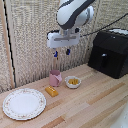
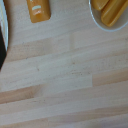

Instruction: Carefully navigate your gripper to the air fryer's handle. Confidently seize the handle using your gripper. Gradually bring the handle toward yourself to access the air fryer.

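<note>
a: hanging high above the tabletop, the gripper. blue tips pointing down, jaws apart with a clear gap between them, clamped on nothing.

b: and the air fryer?

a: standing at the exterior view's right, at the back of the tabletop near the curtain. glossy black, boxy, rounded on top. well apart from the gripper.

b: the handle?

a: sticking out of the front drawer as a short vertical bar, turned toward the exterior view's left. untouched, nothing near it.

b: below the gripper?

a: a pink mug, upright, almost straight under the blue tips. just beside it toward the exterior view's right, a small white bowl with yellow pieces inside. in front of the mug, a small orange block lying flat on the wood. farther to the exterior view's left, a round patterned plate.

b: from the wrist?

a: mostly bare pale planks. the orange block at one edge, the bowl with its yellow pieces at a corner. a dark fingertip at the left edge of that picture.
</note>
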